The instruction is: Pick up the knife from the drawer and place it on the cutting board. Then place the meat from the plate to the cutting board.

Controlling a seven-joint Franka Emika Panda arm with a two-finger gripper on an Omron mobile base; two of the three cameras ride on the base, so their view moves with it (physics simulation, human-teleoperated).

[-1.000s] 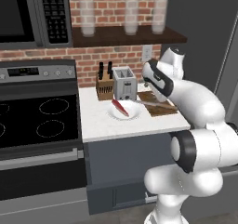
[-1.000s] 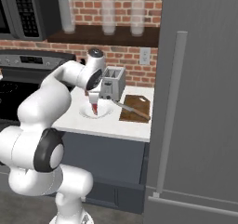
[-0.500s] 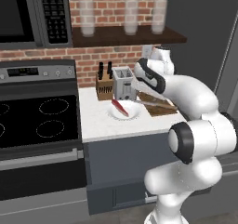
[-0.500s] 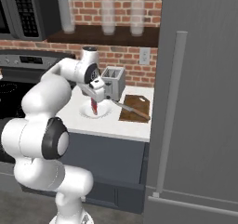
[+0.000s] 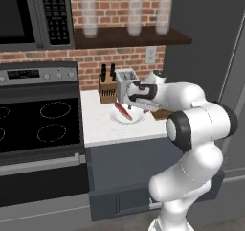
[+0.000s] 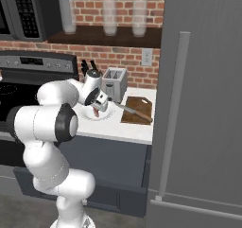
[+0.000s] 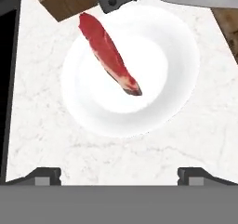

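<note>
Swung leftward since before, the hand point(image 7: 119, 174) hovers wide and empty over the meat point(image 7: 108, 54) on the plate point(image 7: 176, 74), mid-frame.

Three views on one stretch of surface

The left base view looks forward and down from behind the arm's left, the right base view from behind its right; both stand back and share the plate point(image 5: 127, 116) point(image 6: 96, 113) below the claw point(image 6: 98, 108). The hand view looks steeply down from close above, the plate point(image 7: 83, 102) ahead of the claw point(image 7: 119, 175) and the surface point(image 7: 42, 139) around it.
</note>
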